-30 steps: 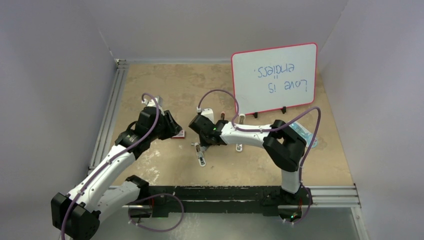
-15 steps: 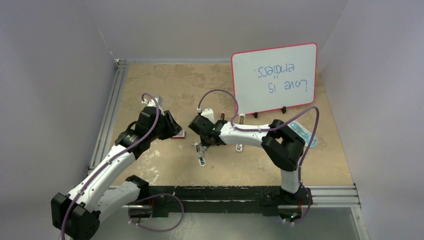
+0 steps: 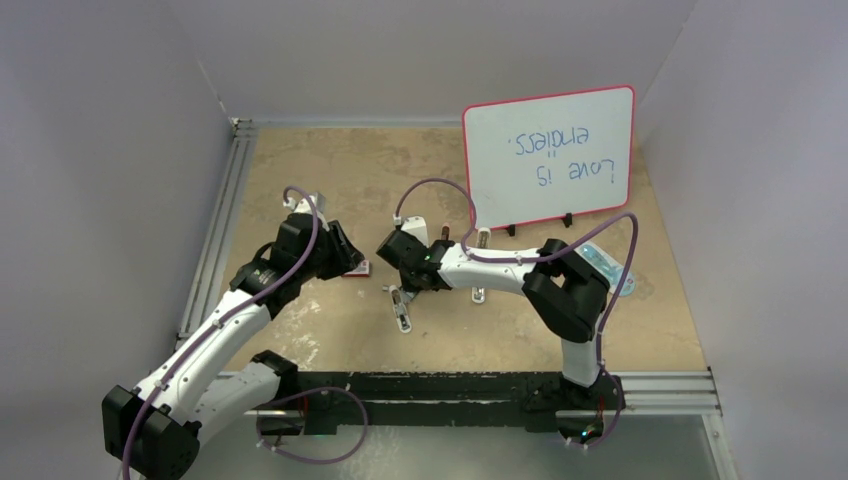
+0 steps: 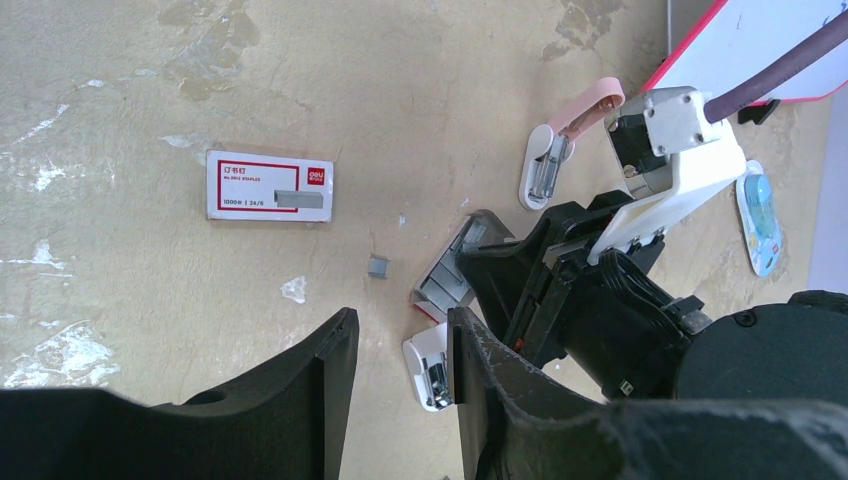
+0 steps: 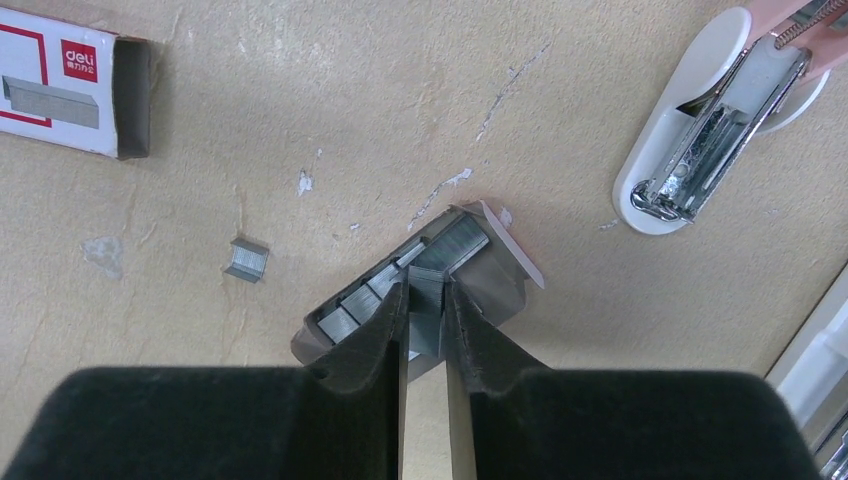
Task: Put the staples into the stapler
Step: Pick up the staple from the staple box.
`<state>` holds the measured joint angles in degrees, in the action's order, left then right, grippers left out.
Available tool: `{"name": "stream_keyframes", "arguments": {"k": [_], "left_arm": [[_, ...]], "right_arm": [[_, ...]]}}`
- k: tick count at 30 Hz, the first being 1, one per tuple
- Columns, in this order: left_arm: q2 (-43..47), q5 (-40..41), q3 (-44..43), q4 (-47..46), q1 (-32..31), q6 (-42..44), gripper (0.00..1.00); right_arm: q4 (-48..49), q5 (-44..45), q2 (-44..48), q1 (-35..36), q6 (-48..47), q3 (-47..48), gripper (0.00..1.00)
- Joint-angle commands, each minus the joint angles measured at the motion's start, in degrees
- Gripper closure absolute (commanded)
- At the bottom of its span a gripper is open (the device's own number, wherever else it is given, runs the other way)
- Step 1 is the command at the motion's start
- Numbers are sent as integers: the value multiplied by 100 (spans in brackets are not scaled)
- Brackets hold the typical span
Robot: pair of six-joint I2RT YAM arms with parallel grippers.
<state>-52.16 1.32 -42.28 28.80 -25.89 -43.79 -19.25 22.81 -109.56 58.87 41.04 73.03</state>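
Walls hemmed the surface (image 3: 330, 170) on three sides, a rail (image 3: 215, 250) ran along its left edge and a whiteboard (image 3: 550, 155) stood at back right; bare room lay at back left. Mid-surface, the right end effector (image 5: 425, 310), narrowed to a slit, straddled one strip of the staples (image 5: 455, 245) in their tray (image 5: 497, 297), firm grip impossible to tell. The tray's long axis ran diagonally, lower left to upper right in the right wrist view. The left end effector (image 4: 400, 320) hovered half open, holding nothing. One box (image 4: 270, 187), one loose clump (image 4: 378, 266) and an opened stapler (image 5: 700, 150) lay nearby
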Motion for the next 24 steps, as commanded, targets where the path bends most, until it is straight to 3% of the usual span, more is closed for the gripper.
{"name": "stream_keyframes", "arguments": {"k": [1, 15, 24], "left_arm": [[13, 18, 18, -190, 2, 116, 62], [11, -16, 27, -204, 3, 116, 62], [11, -259, 91, -311, 5, 61, 62]], "right_arm": [[-86, -4, 130, 19, 126, 133, 85], [-13, -158, 930, 19, 308, -117, 83], [88, -601, 1748, 19, 576, -1334, 83]]}}
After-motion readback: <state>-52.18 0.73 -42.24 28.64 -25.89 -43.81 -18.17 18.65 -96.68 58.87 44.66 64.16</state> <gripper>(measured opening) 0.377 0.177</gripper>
